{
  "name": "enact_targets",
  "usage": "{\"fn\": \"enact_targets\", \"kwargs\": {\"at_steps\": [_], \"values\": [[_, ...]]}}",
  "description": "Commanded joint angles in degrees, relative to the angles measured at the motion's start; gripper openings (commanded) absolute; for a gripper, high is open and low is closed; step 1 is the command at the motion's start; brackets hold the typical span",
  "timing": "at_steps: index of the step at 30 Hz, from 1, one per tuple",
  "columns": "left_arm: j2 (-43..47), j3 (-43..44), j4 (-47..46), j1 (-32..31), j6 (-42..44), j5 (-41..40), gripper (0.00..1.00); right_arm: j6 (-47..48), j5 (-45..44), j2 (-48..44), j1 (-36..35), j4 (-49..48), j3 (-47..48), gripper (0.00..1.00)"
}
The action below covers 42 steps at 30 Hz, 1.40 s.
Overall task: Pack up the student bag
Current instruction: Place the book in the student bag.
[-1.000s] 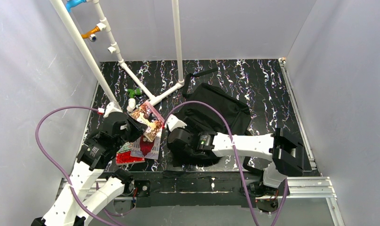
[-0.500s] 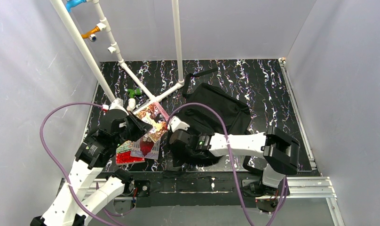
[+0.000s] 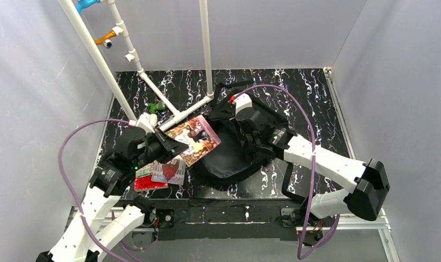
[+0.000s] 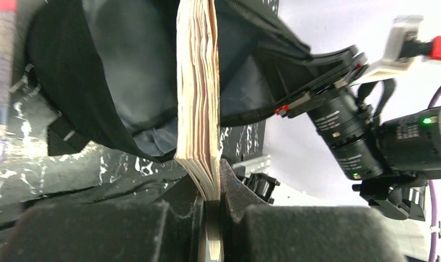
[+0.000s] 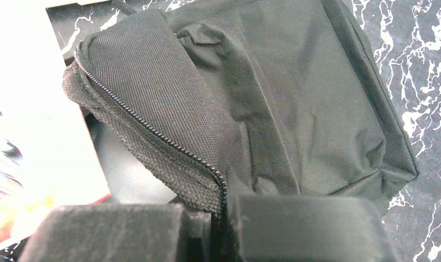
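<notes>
Backpack (image 3: 229, 161) lies mid-table (image 3: 311, 93), mouth gaping toward the left arm. Right gripper (image 5: 221, 215) is clamped on its zipper edge (image 5: 153, 131); left gripper (image 4: 213, 213) is clamped on a book (image 3: 195, 138) whose far end reaches the opening.

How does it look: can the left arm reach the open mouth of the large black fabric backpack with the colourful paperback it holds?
Probably yes. The right gripper holds the large black fabric backpack open by its zipper flap, and the colourful paperback in the left gripper points at the lining, nothing between.
</notes>
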State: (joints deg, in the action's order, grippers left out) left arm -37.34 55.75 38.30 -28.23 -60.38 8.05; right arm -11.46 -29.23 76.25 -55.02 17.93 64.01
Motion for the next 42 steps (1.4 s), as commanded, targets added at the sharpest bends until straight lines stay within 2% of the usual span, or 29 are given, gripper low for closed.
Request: {"fn": "enact_targets", "kwargs": {"at_steps": [1,5,9,14,16,21,26,30,33,36,40,42], "values": [[-1.8,-4.8,-9.5,0.0,-4.8,9.3,0.0,-1.3,2.7,-1.7,2.1,-4.6,4.8,0.01],[-4.4,-6.6,-12.7,-0.1,-6.6,12.4,0.0,-3.8,4.7,-1.6,4.4,-5.0,6.1,0.01],[-6.0,-8.6,-13.1,-0.2,-8.9,11.8,0.0,-6.1,8.3,-0.9,6.0,-5.5,8.4,0.01],[-11.0,-14.6,-22.3,-0.7,-14.7,10.5,0.0,-6.5,9.9,-1.0,6.2,-6.2,10.0,0.01],[-13.3,-15.7,-24.4,-1.8,-17.6,8.0,0.0,-6.6,10.1,-1.1,6.2,-5.7,10.8,0.01],[-18.7,-17.8,-39.7,-9.1,-21.8,-5.9,0.0,-6.2,9.7,-2.5,6.2,-4.5,10.8,0.01],[-29.2,-10.2,-40.5,-12.1,-21.7,-6.8,0.0,-7.3,10.4,-3.7,6.2,-3.7,10.1,0.01],[-33.1,-5.8,-40.5,-15.2,-20.7,-14.3,0.0,-7.9,11.7,-4.5,6.2,-3.2,9.5,0.01],[-35.6,-4.2,-41.9,-16.0,-22.6,-15.4,0.0,-8.0,11.1,-5.2,6.2,-2.9,8.5,0.01],[-37.3,-1.7,-42.0,-17.8,-21.0,-18.8,0.0,-8.1,10.9,-5.8,6.2,-2.2,8.6,0.01],[-44.6,1.6,-42.7,-18.0,-18.5,-20.0,0.0,-6.9,9.2,-6.5,6.2,-1.0,8.6,0.01],[-47.7,0.2,-47.3,-18.1,-16.8,-20.3,0.0,-5.8,8.3,-6.6,6.3,0.5,9.0,0.01]]}}
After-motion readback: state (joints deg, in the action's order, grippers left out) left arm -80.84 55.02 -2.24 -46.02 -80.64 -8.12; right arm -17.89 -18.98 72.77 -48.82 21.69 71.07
